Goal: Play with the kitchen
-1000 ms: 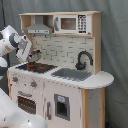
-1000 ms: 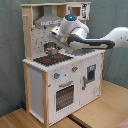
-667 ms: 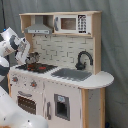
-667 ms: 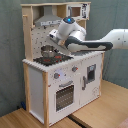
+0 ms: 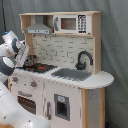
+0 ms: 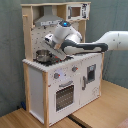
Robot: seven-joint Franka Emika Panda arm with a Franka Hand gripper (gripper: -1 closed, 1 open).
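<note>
The kitchen (image 5: 65, 75) is a tall white and light-wood toy with a grey hood (image 5: 39, 30), a microwave (image 5: 70, 23), a black-red hob (image 5: 42, 66), a sink (image 5: 70, 74) with a black faucet (image 5: 82, 59) and an oven door (image 5: 27, 102). A small metal pot (image 6: 42, 55) stands on the hob (image 6: 50, 60). My gripper (image 6: 51, 46) hangs just above and beside the pot, at the kitchen's (image 6: 60, 80) hob end. In the first exterior view my gripper (image 5: 21, 56) comes in from the first exterior view's left, close to the pot (image 5: 30, 62).
The white arm (image 6: 100, 46) reaches in from the second exterior view's right, across the front of the tiled backsplash. The kitchen stands on a wooden table (image 6: 100, 112). A grey curtain (image 5: 115, 50) hangs behind. A white arm link (image 5: 15, 117) fills the first exterior view's lower left.
My gripper has sunk a little and lowered the pot onto the hob. The kitchen has not moved.
</note>
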